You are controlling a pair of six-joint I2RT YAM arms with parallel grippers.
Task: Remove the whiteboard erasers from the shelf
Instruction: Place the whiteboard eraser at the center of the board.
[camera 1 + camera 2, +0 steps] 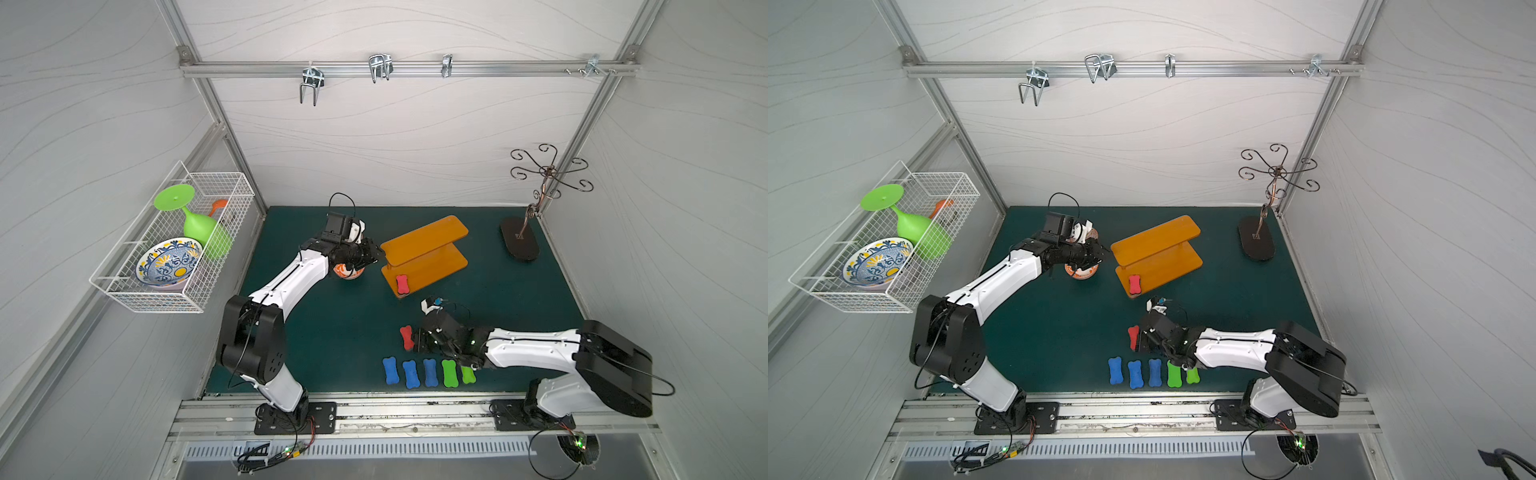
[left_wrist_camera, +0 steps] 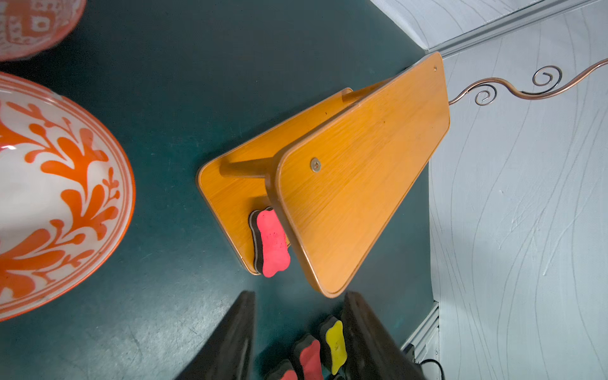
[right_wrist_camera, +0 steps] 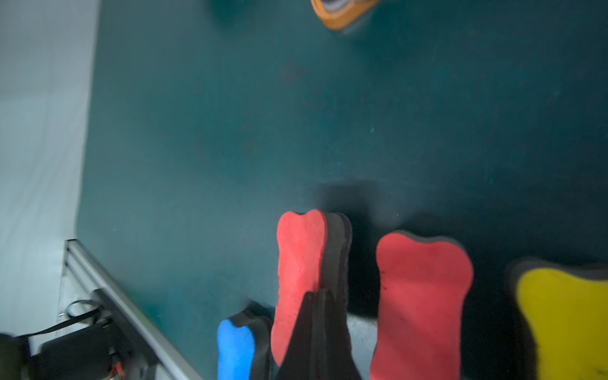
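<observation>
Left wrist shows bone-shaped red eraser (image 2: 272, 243) on wood-grained shelf (image 2: 362, 184).

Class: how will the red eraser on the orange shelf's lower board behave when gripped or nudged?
The red eraser looks like foam on a dark backing: probably light and slightly squashy. Lying flat, it should slide, not roll. It sits at the edge of the lower board; a nudge might tip it off.

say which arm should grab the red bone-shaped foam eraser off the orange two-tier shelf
Left, probably: left gripper sits beside the orange shelf, jaws open and empty, facing that red eraser; right gripper is shut, farther off.
</observation>
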